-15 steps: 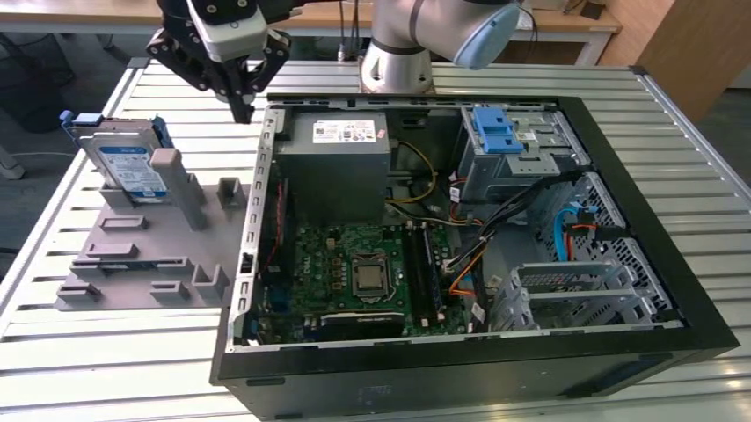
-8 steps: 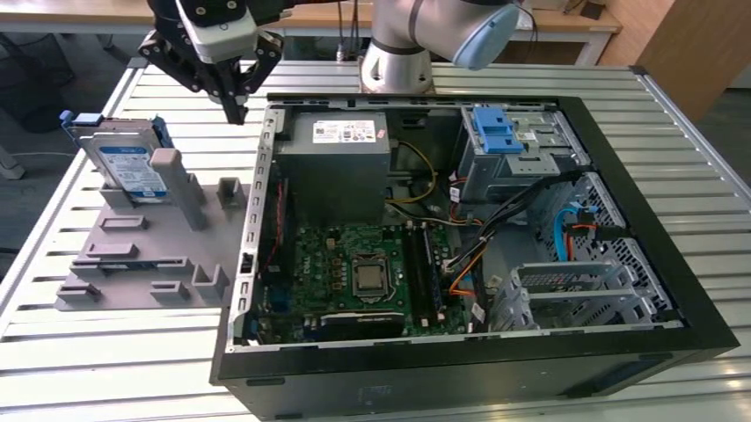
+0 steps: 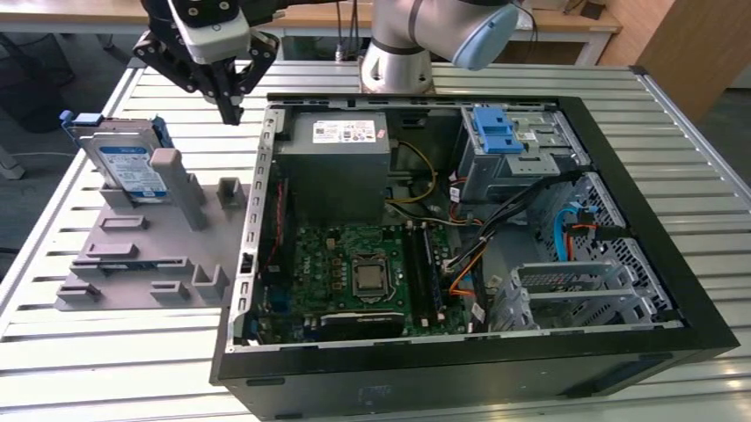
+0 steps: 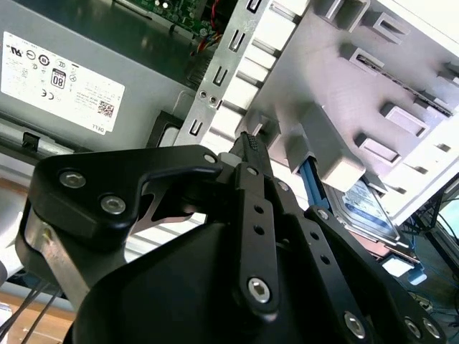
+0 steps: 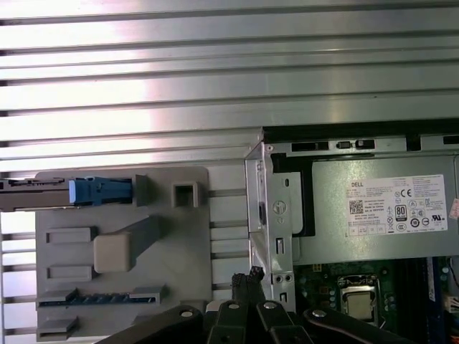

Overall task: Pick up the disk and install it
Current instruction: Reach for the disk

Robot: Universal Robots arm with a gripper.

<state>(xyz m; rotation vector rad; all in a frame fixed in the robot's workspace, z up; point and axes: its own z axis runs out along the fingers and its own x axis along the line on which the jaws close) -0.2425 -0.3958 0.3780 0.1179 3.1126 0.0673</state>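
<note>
The worktable is built of pale aluminium slats. In the first wrist view, bright glare lies along them. In the exterior view, a wooden-topped desk on white legs stands at twelve o'clock, with a light wood panel at two o'clock. At nine o'clock lies the floor, dark and shadowed.
</note>
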